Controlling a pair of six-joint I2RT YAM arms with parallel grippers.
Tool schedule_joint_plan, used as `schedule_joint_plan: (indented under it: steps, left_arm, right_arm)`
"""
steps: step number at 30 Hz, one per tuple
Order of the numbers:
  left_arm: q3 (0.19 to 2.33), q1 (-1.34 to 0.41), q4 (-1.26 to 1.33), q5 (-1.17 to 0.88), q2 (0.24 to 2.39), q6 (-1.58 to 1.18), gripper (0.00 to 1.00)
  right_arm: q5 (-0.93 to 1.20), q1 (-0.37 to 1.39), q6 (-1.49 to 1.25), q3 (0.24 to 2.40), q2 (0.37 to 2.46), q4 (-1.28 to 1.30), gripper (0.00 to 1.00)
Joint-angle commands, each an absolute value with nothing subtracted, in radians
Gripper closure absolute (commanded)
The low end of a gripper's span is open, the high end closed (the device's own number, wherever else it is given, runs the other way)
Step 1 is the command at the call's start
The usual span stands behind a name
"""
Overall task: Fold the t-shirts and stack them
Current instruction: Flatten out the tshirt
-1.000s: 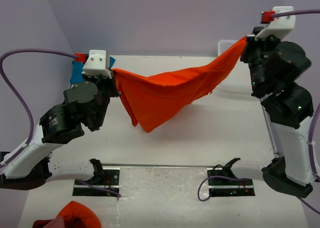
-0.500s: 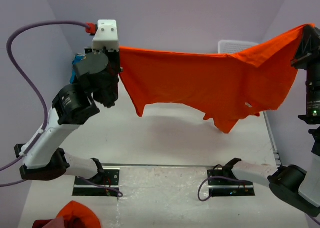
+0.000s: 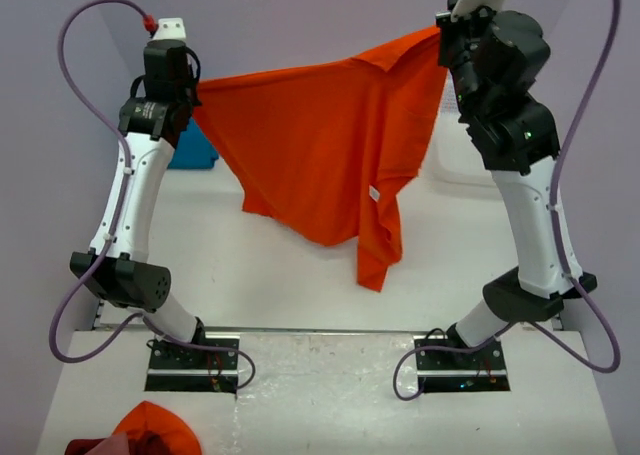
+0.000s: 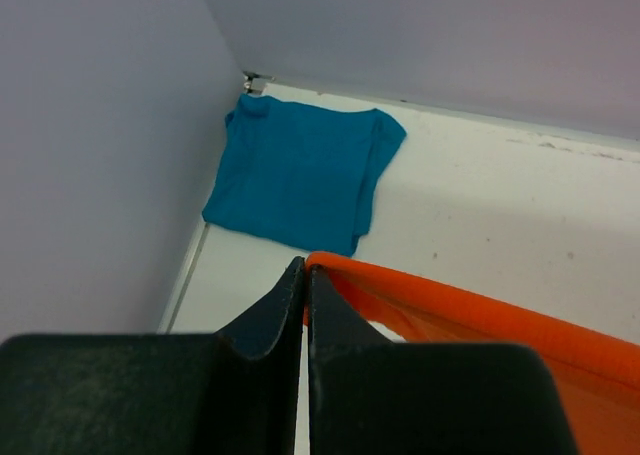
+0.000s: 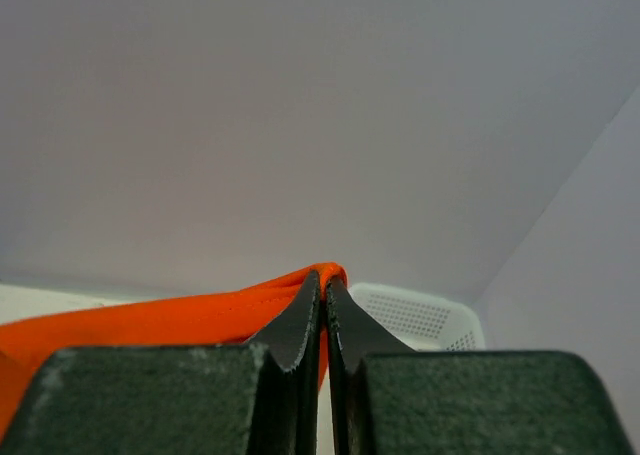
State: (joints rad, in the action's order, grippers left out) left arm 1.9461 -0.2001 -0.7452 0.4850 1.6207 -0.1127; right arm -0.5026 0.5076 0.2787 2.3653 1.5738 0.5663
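Cloth aloft: orange t-shirt [image 3: 310,145] strung between both arms

Above the white table [image 3: 300,295], I have the orange t-shirt hanging in the air. One edge is pinched in the left gripper [image 4: 304,275] at the far left, and another in the right gripper [image 5: 323,287], raised higher at the far right. In each wrist view the jaws are pressed together on a thin fold of orange edge. The cloth sags between them in a loose sheet, with a small white label [image 3: 374,192] showing low on it. I cannot tell whether its lowest flap touches the table. The teal-blue t-shirt [image 4: 300,170] lies folded flat in the table's far-left corner, and a white basket [image 5: 415,315] sits at the far right.

I judge the shirt light and wholly limp. It will keep no shape, and will swing and drape wherever it is lowered. A thin pinch of knit could slip under a hard pull. The best holds, I reckon, are hems, shoulder seams or corners, where the fabric is doubled. Two grips set well apart should keep it flat for laying down.
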Motion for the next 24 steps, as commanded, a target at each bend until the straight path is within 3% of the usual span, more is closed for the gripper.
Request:
schedule_joint_plan:
  steps: [1, 11, 15, 24]
  left_arm:
    - [1.993, -0.117, -0.655, 0.324, 1.594, -0.112, 1.0]
    - [1.99, -0.11, -0.67, 0.184, 1.493, -0.086, 1.0]
    - [2.014, -0.11, -0.715, 0.115, 1.424, -0.104, 1.0]
    - [2.0, -0.11, -0.663, 0.006, 1.168, -0.11, 1.0]
  right_arm:
    - [-0.479, 0.46, 0.288, 2.438, 1.563, 0.526, 1.0]
    - [-0.43, 0.463, 0.31, 2.413, 1.459, 0.607, 1.0]
    - [-0.466, 0.589, 0.36, 2.373, 1.385, 0.606, 1.0]
    - [-0.767, 0.926, 0.566, 2.335, 1.27, 0.479, 1.0]
